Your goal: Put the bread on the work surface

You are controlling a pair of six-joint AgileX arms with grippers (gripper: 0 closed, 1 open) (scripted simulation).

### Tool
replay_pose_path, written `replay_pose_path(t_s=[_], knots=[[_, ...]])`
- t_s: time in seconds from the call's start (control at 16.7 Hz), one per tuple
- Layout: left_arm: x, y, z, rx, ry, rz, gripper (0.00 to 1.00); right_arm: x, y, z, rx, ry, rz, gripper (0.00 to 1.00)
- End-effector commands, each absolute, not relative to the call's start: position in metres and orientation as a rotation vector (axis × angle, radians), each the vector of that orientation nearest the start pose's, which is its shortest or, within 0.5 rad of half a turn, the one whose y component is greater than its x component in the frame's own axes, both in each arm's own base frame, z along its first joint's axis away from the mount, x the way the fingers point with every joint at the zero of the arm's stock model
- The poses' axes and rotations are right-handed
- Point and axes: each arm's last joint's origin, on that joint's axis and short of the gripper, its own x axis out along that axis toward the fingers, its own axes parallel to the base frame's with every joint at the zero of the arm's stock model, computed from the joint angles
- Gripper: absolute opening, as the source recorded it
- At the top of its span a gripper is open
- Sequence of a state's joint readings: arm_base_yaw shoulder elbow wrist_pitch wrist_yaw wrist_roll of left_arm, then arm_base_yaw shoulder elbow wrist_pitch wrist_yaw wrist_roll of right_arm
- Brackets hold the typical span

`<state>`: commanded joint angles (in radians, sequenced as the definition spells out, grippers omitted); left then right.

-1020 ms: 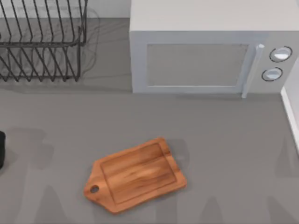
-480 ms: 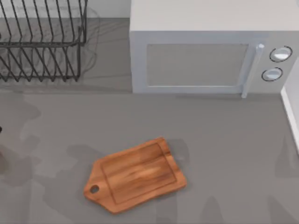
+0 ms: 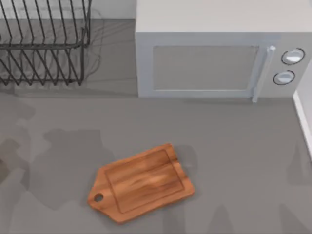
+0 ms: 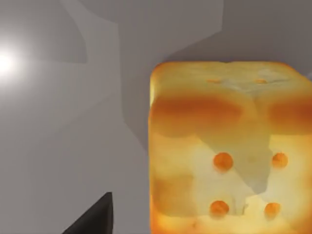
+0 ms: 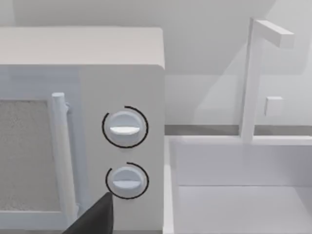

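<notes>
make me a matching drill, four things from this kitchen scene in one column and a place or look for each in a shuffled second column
Things:
1. bread
2. cutting board
3. microwave
4. dish rack

Descriptions:
A. black wire, at the top view's far left
B. golden yellow with orange spots, close before the left wrist camera
C. white box with two round knobs
D. reddish-brown wood, handle with a hole, bare on top

Pairs: 1-B, 2-D, 3-C, 4-A

A flat grey tabletop [image 3: 234,141] carries soft shadows. At its back stand a boxy pale-grey microwave [image 3: 219,53] with two round dials and a black wire dish rack [image 3: 44,44].
</notes>
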<state>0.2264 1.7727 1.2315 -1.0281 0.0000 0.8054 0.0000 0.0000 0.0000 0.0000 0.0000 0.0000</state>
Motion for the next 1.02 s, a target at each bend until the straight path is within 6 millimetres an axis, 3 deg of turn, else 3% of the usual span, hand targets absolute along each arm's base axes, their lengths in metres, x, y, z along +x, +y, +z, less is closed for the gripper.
replay_pose_path(t_s=[0.36, 0.84, 1.02], knots=[[0.312, 0.073, 0.183, 0.455, 1.522, -0.454, 1.00, 0.106, -0.001, 0.160, 0.000, 0.000, 0.000, 1.00], [0.313, 0.075, 0.119, 0.453, 1.521, -0.450, 1.00, 0.106, -0.001, 0.160, 0.000, 0.000, 0.000, 1.00], [0.312, 0.074, 0.114, 0.452, 1.524, -0.452, 1.00, 0.106, -0.001, 0.160, 0.000, 0.000, 0.000, 1.00]])
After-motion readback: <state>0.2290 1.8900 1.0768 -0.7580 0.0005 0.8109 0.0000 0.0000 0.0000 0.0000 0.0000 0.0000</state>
